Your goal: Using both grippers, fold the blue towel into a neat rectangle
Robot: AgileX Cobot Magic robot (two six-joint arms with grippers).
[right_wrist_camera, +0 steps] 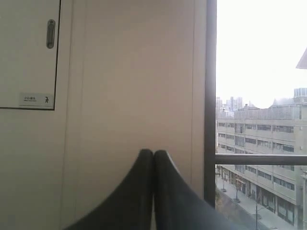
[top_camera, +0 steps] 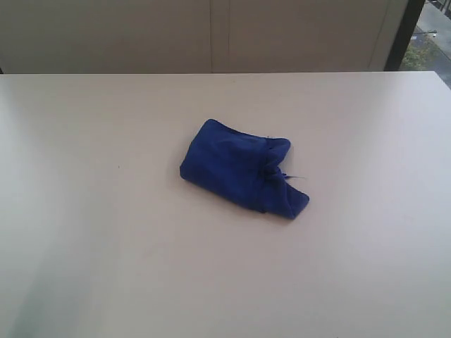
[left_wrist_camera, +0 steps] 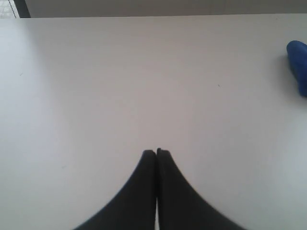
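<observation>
The blue towel (top_camera: 239,167) lies bunched and roughly folded near the middle of the pale table (top_camera: 106,232), with a loose flap at its right end. No arm shows in the exterior view. In the left wrist view my left gripper (left_wrist_camera: 157,152) is shut with nothing in it, above bare table, and an edge of the blue towel (left_wrist_camera: 298,64) shows far off to one side. My right gripper (right_wrist_camera: 153,152) is shut and empty, pointing away from the table at a wall and window.
A beige wall (top_camera: 211,35) runs behind the table's far edge. The right wrist view shows a wall panel (right_wrist_camera: 29,52), a dark window frame (right_wrist_camera: 210,96) and buildings outside.
</observation>
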